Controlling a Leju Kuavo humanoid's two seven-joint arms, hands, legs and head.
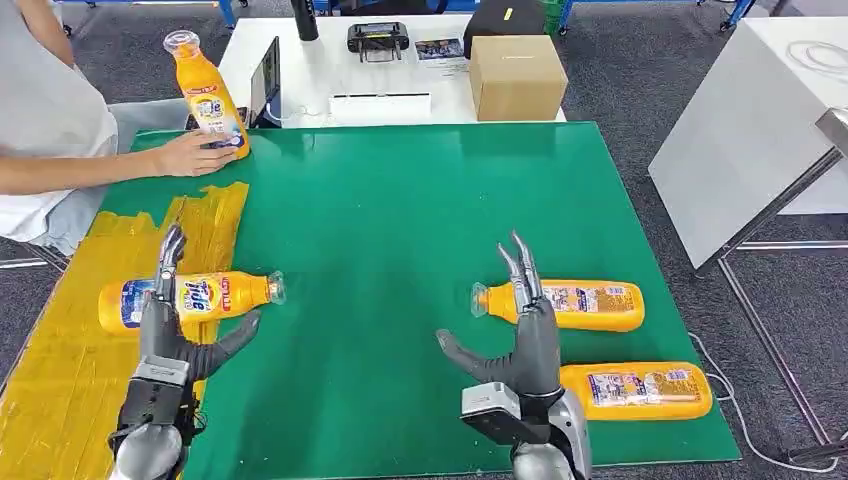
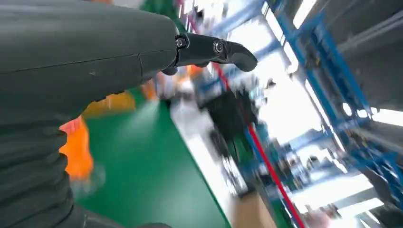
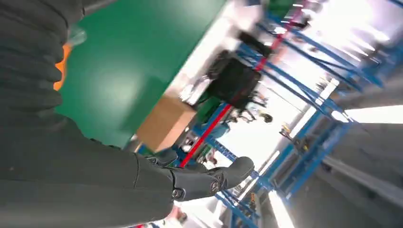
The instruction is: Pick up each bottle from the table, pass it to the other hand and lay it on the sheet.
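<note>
Bottles: four orange ones in head view. One lies on its side (image 1: 185,298) w/ cap pointing toward table centre, body on the yellow sheet (image 1: 60,370) and neck end reaching over onto the green mat (image 1: 400,220). Left hand (image 1: 170,335) is held high above the table, overlapping that bottle only in head view, fingers pointing up across its label, thumb stuck out to the side below the neck; fingers apart, not touching it, no grip visible. Two more bottles lie on the mat at robot's right: nearer-centre one (image 1: 575,305) w/ cap toward the middle, and another (image 1: 640,390) closer to the mat's front edge. Right hand (image 1: 520,335) is held high above the mat, overlapping the first of these only in head view, fingers straight and raised in front of its cap end, thumb splayed out toward centre; holds nothing. Fourth bottle (image 1: 207,98) stands upright at far left corner of the mat, a person's hand (image 1: 195,155) resting at its base. Behind the mat, a white table (image 1: 300,70) carries a cardboard box (image 1: 517,77) and a black device (image 1: 378,40). Left wrist view is blurred: thumb (image 2: 214,50) extended, orange blur beside the cover over green. Right wrist view too: thumb (image 3: 209,178) out, box in the distance.
</note>
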